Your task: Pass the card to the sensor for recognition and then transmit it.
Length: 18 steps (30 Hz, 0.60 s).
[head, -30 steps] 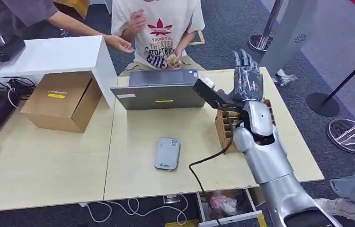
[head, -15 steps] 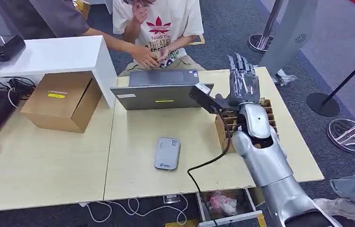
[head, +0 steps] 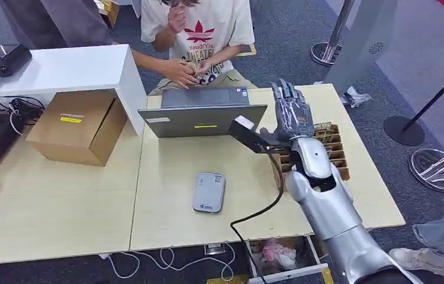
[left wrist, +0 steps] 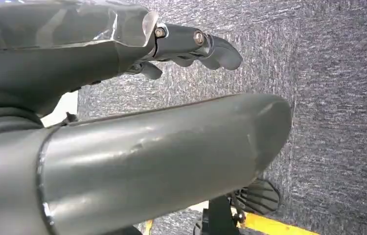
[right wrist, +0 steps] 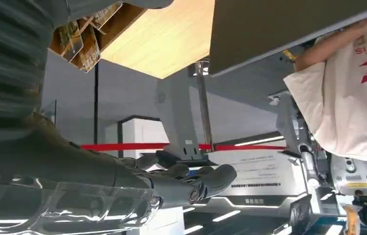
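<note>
My right hand (head: 292, 115) is raised above the table, just left of the wooden card box (head: 333, 148), with its fingers straight up and its back towards me. In the right wrist view its fingers (right wrist: 196, 182) are stretched out with nothing between them, and several cards (right wrist: 81, 39) stand in the box. The grey card sensor (head: 209, 192) lies flat on the table, nearer me and to the hand's left. Across the table a seated person holds a small brownish item (head: 195, 67) in one hand. My left hand (left wrist: 186, 44) hangs over grey carpet and holds nothing.
A grey laptop (head: 203, 115) stands at the table's far edge, close to my raised hand. A cardboard box (head: 77, 125) and a white stand (head: 60, 68) are at the far left. A black cable (head: 255, 207) runs from my right wrist camera (head: 248, 133) over the front edge.
My right hand has moved left and towards me, away from above the card box. A second person's hand has reached in to the seated person's hand.
</note>
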### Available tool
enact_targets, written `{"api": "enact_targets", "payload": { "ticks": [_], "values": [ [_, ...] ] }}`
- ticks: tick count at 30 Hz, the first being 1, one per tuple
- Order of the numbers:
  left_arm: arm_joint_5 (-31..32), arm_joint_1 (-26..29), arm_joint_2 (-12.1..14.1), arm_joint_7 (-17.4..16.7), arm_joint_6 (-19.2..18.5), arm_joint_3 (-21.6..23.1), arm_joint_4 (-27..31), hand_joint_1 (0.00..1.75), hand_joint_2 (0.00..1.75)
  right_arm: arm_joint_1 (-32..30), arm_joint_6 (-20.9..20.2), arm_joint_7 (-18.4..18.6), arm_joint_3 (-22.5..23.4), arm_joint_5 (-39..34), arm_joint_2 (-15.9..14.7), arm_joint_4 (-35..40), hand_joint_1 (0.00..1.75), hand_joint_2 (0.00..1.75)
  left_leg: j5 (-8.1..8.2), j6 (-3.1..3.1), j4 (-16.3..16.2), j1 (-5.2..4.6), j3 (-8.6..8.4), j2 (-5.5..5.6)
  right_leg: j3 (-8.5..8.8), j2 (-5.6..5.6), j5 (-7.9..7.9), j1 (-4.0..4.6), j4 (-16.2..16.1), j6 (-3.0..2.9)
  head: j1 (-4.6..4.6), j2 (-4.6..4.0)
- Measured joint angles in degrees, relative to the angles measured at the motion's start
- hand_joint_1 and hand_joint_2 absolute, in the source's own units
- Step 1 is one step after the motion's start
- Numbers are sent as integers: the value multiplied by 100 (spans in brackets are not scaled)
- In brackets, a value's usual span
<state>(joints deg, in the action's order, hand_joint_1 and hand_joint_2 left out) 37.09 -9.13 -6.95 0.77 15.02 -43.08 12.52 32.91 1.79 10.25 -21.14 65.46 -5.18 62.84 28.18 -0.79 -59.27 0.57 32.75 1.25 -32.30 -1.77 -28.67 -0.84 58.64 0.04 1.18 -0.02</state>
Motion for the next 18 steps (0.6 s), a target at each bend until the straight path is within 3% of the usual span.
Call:
{"api": "enact_targets", "payload": {
  "ticks": [3,4,5,7,8,12,14,16,18],
  "values": [
    [0,-1,0,0,-4,0,0,0,0,-3,0,-2,-9,0,0,0,19,175,0,0,0,0,0,0,0,0,0,0,0,0,0,0],
    [2,-1,0,0,-7,0,0,0,0,-6,0,-2,-11,-2,0,0,28,175,0,0,0,0,0,0,0,-1,0,0,0,0,0,0],
    [4,-2,0,0,-7,0,0,0,0,-10,0,-2,-13,-6,0,2,47,175,0,0,0,0,0,0,0,0,0,0,0,0,0,0],
    [11,-2,0,0,-7,0,0,0,0,-33,0,-2,-20,-18,-4,11,49,175,0,0,0,0,0,0,0,0,0,0,0,0,0,0],
    [11,-1,0,-2,-7,0,0,0,0,-48,0,-2,-24,-22,-7,24,66,175,0,0,0,0,0,0,0,0,0,0,0,0,0,0],
    [13,-5,0,-2,-4,0,0,0,0,-79,0,4,-50,-35,-9,70,54,175,0,0,0,0,0,0,0,-1,0,0,-1,0,0,0],
    [13,-6,0,0,-4,0,0,0,0,-114,7,55,-59,-44,-15,118,68,175,0,0,0,0,-1,0,0,0,0,0,-1,0,0,0],
    [13,-4,0,2,-4,0,0,0,0,-198,9,103,-70,-52,-46,234,44,175,0,0,0,0,0,1,0,1,0,0,-1,0,0,0],
    [11,-5,0,4,-4,0,0,0,0,-296,17,162,-76,-63,-79,343,42,175,0,0,0,0,-1,0,0,0,0,0,-1,0,-2,0]
  ]
}}
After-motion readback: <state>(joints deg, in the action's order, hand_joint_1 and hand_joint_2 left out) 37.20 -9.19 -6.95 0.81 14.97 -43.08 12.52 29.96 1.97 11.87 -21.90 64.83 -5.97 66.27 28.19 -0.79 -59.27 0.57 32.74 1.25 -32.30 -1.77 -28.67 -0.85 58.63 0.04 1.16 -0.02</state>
